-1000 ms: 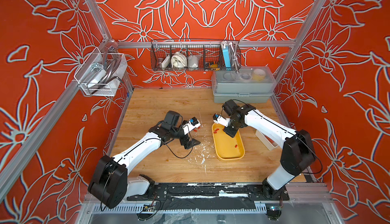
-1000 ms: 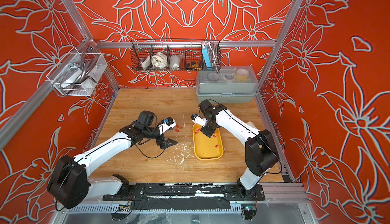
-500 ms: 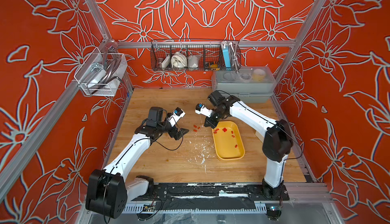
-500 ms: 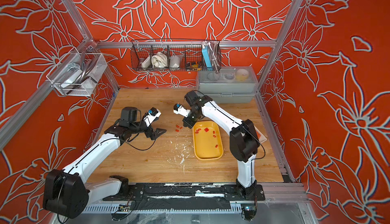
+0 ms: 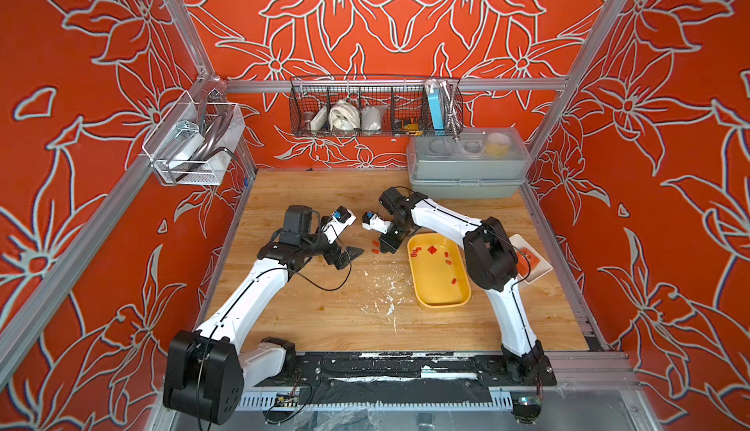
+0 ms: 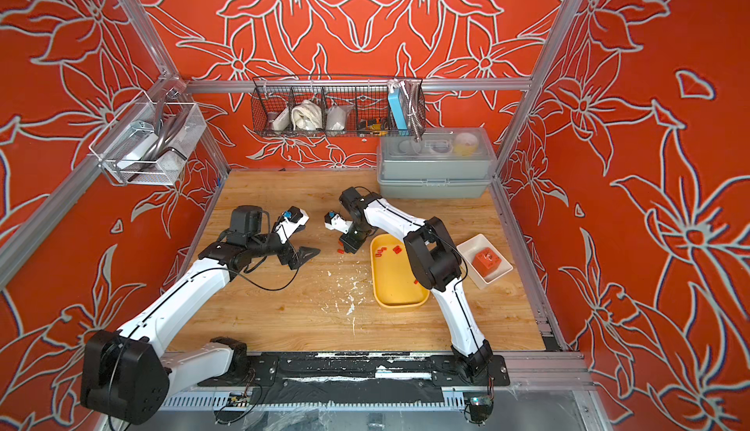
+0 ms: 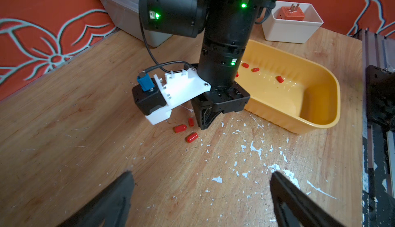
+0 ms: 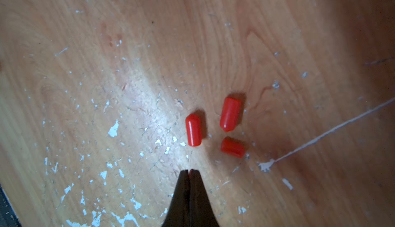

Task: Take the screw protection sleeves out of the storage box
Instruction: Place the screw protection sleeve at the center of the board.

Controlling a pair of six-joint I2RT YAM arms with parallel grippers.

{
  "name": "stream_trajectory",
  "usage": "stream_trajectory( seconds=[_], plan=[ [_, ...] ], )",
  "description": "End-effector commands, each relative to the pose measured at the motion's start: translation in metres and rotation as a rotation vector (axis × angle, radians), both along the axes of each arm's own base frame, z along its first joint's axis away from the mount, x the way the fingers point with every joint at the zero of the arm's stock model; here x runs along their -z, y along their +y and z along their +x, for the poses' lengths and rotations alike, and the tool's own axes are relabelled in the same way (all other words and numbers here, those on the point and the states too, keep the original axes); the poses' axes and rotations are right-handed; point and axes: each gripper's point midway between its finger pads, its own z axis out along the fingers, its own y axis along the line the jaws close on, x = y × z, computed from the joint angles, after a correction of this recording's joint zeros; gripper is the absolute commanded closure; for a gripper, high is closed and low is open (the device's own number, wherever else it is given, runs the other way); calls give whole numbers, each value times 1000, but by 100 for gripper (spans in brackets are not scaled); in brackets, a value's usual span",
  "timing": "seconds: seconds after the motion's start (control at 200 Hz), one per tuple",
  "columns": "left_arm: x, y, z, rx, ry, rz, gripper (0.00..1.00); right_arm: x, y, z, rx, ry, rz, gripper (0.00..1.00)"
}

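The screw protection sleeves, tiny red capsule-shaped plastic tubes, are split between two places. We count three (image 8: 193,133) lying loose on the scuffed wooden table (image 5: 324,315), close together but not touching. In both top views they sit just off the far left corner of the storage box (image 5: 442,305), a shallow yellow plastic tray with rounded corners. Several more sleeves (image 5: 432,249) are scattered over the floor of the box, most of them in its far half. From the left wrist view we can make out three of these (image 7: 255,69) past the right arm.

The right gripper (image 8: 189,172) points straight down, with its black tips at the table surface right beside the three loose sleeves and just outside the box wall (image 7: 316,127). Its jaws are pressed together, and we see a thin sliver of red pinched between the tips, which we read as one more sleeve.

The left gripper (image 7: 201,172) is well above the table on the left side, well apart from the box. Its two black fingers (image 7: 126,185) are spread wide with nothing between them, aimed toward the loose sleeves.

A small white square dish (image 6: 501,270) holding an orange-red block (image 6: 487,260) sits to the right of the box.
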Motion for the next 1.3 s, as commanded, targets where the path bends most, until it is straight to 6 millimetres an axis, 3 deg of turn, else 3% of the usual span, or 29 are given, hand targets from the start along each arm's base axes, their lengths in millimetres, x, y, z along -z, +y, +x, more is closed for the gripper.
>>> stream_trajectory(
  seconds=[0.0, 0.3, 0.605, 0.891, 1.021, 1.296],
  plan=[
    [-5, -3, -5, 34, -15, -15, 2, 6, -3, 5, 1, -7, -49, 95],
    [-8, -5, -9, 59, -19, -22, 2, -3, -8, 5, -17, -21, -64, 94],
    [-6, -5, -10, 64, -10, -22, 2, 17, -11, -6, -27, 31, -79, 91],
    [-8, -7, -10, 74, -8, -33, 2, 17, -12, -2, -35, 27, -95, 83],
    [-9, -7, -12, 76, -15, -33, 2, -1, -14, 2, -40, -2, -91, 79],
    [-8, -16, -16, 113, 17, -74, 2, -75, -34, -8, -64, -74, -15, 68]
  ],
)
